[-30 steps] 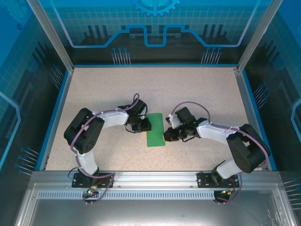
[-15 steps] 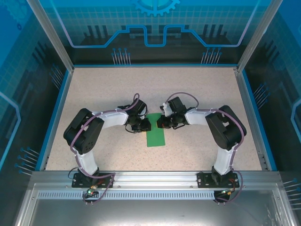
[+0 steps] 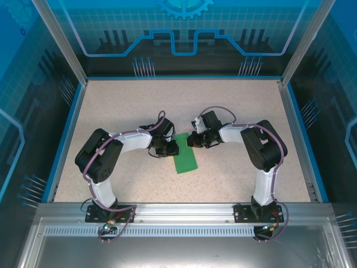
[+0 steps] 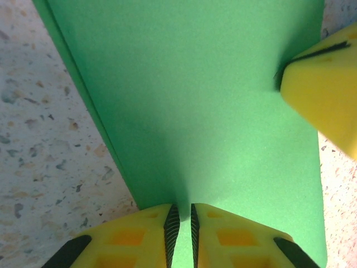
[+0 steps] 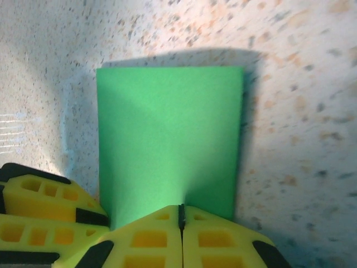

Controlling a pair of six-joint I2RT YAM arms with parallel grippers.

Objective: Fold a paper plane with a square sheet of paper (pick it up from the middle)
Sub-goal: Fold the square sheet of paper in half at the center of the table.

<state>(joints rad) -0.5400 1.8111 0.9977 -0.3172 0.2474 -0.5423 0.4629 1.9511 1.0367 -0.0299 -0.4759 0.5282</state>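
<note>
The green sheet of paper [image 3: 186, 157] is a narrow rectangle, doubled over, at the table's middle, slightly tilted. My left gripper [image 3: 173, 148] is at its left long edge, and its jaws [image 4: 181, 216] are pinched on the paper with only a thin slit between the pads. My right gripper [image 3: 191, 140] is at the sheet's far right corner and is shut on the paper's edge [image 5: 181, 211]. The paper [image 5: 170, 139] throws a shadow on the table around it. In the left wrist view the paper [image 4: 201, 100] has one right fingertip [image 4: 326, 89] over its right edge.
The speckled beige table [image 3: 139, 106] is bounded by a blue rim and aluminium frame posts. Both arms bend inward toward the middle, the right elbow [image 3: 265, 148] to the right of the sheet. The left gripper's yellow fingers [image 5: 44, 209] show beside the paper.
The right arm has swung from the paper's near right edge up to its far right corner and closed there. The paper has tilted slightly. The left arm has stayed put.
</note>
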